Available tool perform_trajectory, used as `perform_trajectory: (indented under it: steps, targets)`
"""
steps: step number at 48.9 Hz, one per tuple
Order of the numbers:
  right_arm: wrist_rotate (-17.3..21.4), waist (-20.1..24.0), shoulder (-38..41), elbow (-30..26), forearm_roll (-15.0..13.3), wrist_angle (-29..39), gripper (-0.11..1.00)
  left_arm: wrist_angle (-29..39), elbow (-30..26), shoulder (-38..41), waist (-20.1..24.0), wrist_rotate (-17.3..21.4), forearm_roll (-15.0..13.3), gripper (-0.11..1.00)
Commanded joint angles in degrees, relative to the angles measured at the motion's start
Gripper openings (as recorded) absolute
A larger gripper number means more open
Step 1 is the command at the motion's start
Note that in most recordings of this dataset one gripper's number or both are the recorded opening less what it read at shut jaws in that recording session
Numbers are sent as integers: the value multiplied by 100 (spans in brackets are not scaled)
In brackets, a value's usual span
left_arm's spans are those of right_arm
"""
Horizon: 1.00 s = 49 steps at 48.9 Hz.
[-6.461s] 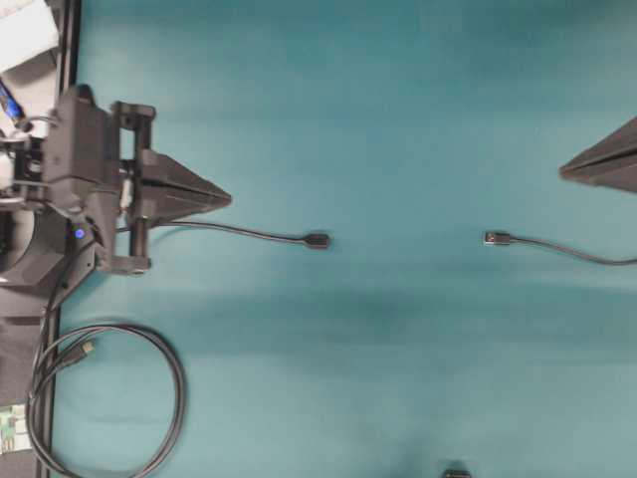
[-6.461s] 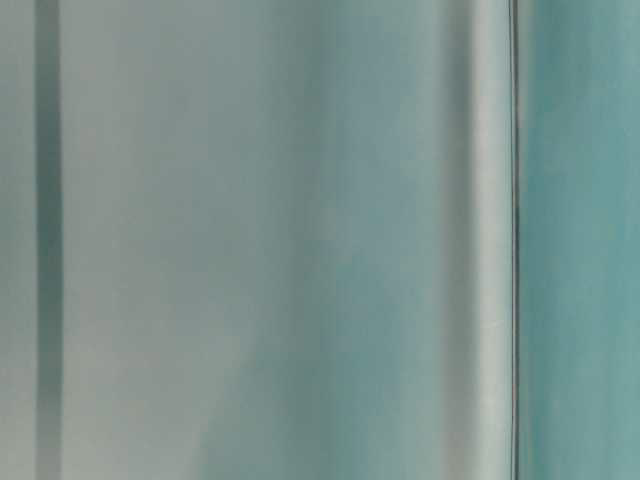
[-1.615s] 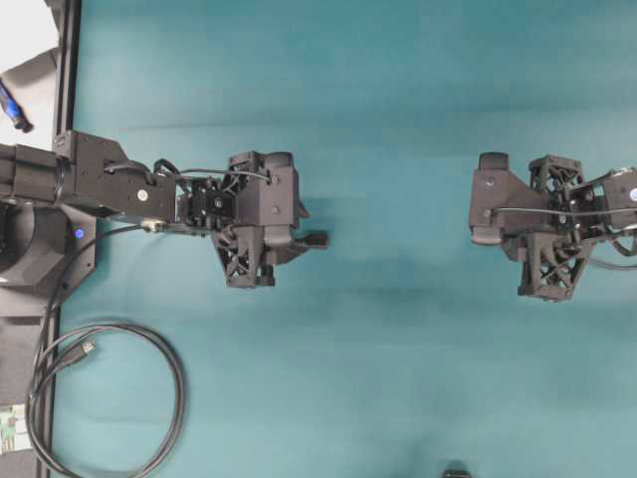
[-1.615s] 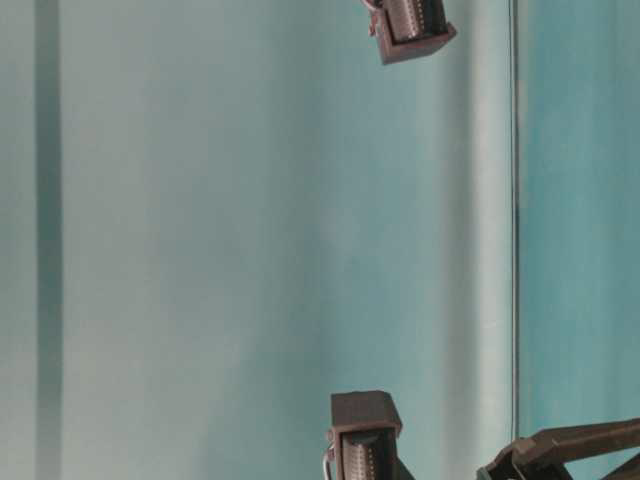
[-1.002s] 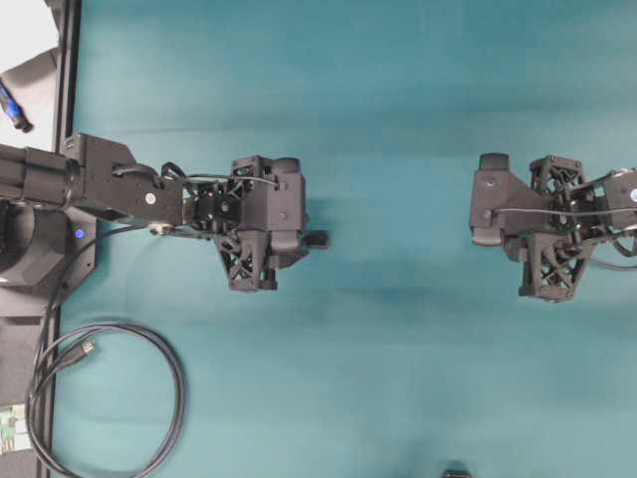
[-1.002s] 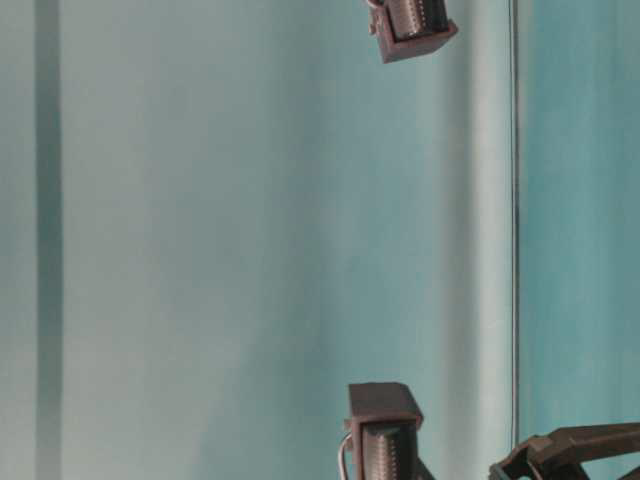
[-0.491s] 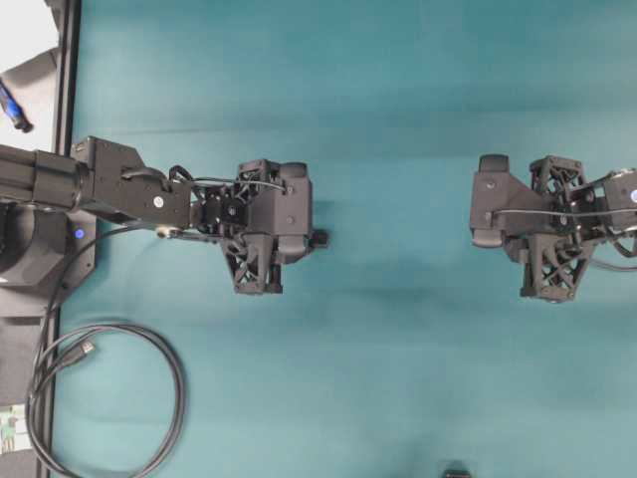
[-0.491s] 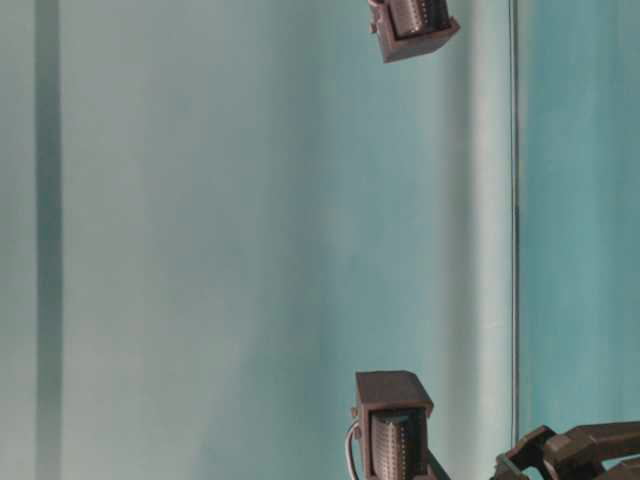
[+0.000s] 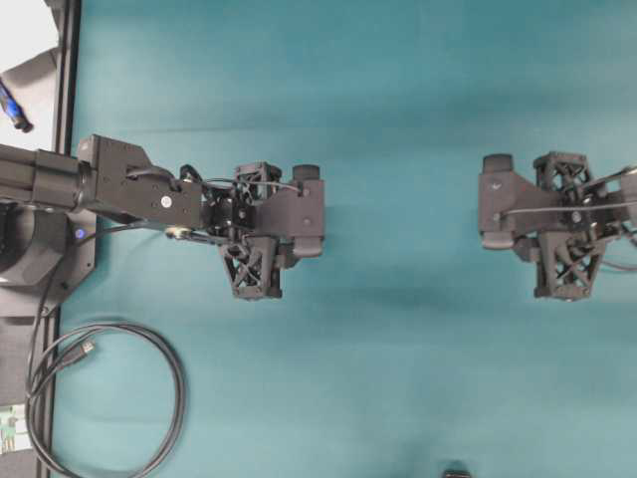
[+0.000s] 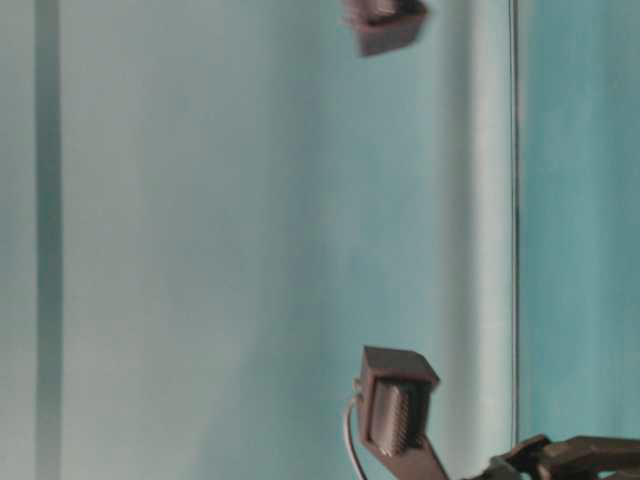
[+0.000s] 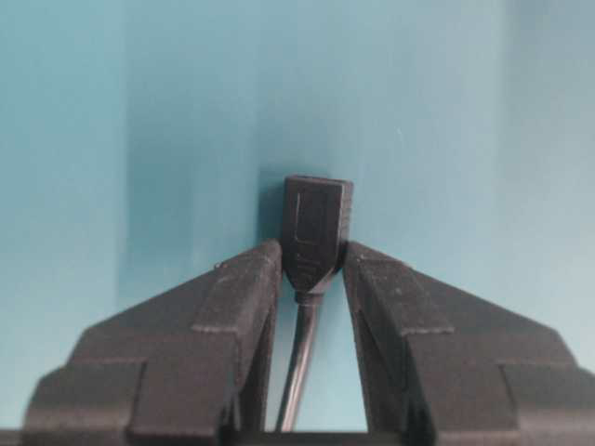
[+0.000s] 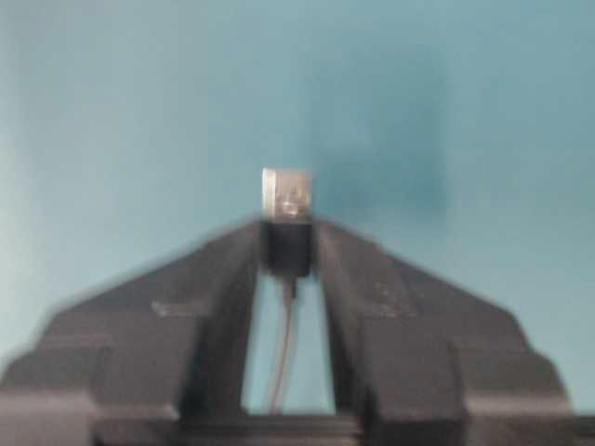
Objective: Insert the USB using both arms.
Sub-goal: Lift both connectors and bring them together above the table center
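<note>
USB (image 12: 285, 192) sits pinched by its black body between your right fingers (image 12: 223, 269), silver tip poking forward. Your left fingers (image 11: 249, 288) are clamped on the socket (image 11: 316, 228). Over the teal counter (image 9: 398, 378) the two ends sit well apart. Both grasps look made; next, you bring tip and socket together, squarely aligned.

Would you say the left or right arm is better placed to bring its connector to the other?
Neither clearly: the left fingers grip the socket, the right fingers grip the USB, and a wide gap separates them overhead.
</note>
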Motion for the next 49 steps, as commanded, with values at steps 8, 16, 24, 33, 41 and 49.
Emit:
perform_trajectory:
  steps: [8,16,24,33,41,49]
  targets:
    - [18,18,-642,-255,-158,624,22,431,-334,-686,26,-132,-545,25]
    - [26,9,-826,-264,-343,703,22,475,-237,-1134,176,-97,-1415,25]
    - [35,44,-870,-431,-712,932,22,861,-193,-1617,369,0,-2127,25]
    - [308,255,-870,-738,-1538,1397,22,1380,-281,-2013,800,817,-3393,25]
    - [853,633,-870,-914,-2347,1925,22,2206,-343,-2030,1433,2241,-5273,25]
    - [1564,1187,-870,-1037,-3182,2558,22,3252,-237,-1644,2039,3639,-7031,25]
